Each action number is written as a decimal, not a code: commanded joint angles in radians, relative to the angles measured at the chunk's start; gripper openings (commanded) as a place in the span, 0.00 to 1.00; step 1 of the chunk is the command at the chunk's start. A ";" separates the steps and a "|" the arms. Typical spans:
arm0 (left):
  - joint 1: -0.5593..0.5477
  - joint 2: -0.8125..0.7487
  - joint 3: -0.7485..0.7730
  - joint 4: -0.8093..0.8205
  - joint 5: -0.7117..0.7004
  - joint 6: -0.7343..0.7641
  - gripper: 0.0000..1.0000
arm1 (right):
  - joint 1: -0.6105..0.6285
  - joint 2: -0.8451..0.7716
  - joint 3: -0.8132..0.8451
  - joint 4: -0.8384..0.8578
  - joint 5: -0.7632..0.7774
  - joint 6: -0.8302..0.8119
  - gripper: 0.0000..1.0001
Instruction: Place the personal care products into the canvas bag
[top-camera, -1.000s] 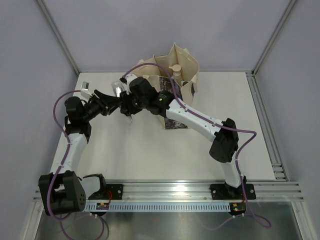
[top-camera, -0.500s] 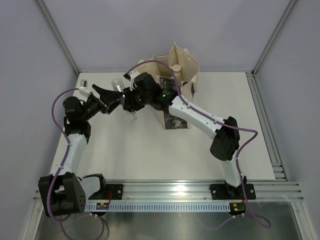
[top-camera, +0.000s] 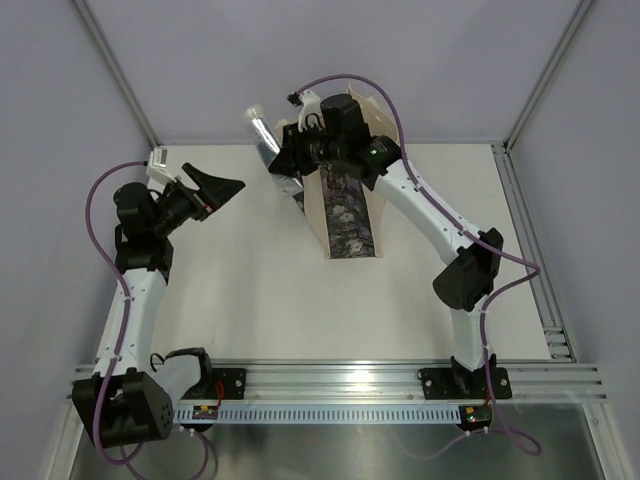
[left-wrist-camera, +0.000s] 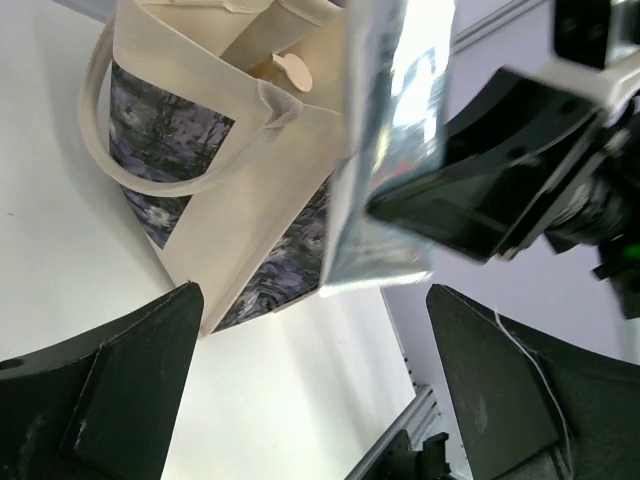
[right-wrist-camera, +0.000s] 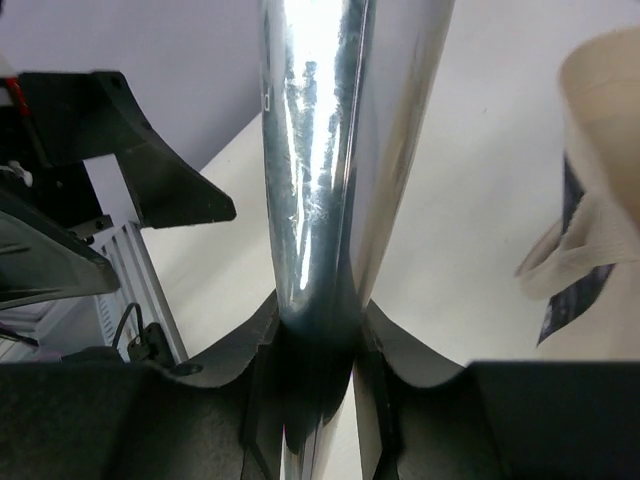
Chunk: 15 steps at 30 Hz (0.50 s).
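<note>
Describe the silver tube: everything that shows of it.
The silver tube is glossy and mirror-like, looking like foil or metallised plastic, with bright reflections along its length. One end flattens into a wide crimped seam; the top view shows a pale cap at the other. The right gripper is shut on it near the flat end and holds it tilted in the air beside the canvas bag, not yet inside. Nothing else touches it.

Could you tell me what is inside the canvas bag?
A beige pump bottle pokes up inside the canvas bag. Its walls hide anything deeper; in the top view the right arm covers its opening.
</note>
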 joint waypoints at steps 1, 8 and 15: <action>0.001 -0.045 0.051 -0.093 -0.039 0.147 0.99 | -0.036 -0.113 0.159 0.068 -0.041 -0.090 0.00; 0.000 -0.117 0.022 -0.208 -0.043 0.314 0.99 | -0.190 -0.084 0.244 0.023 0.137 -0.388 0.08; 0.001 -0.161 -0.035 -0.270 -0.054 0.389 0.99 | -0.305 -0.013 0.234 -0.024 0.123 -0.479 0.09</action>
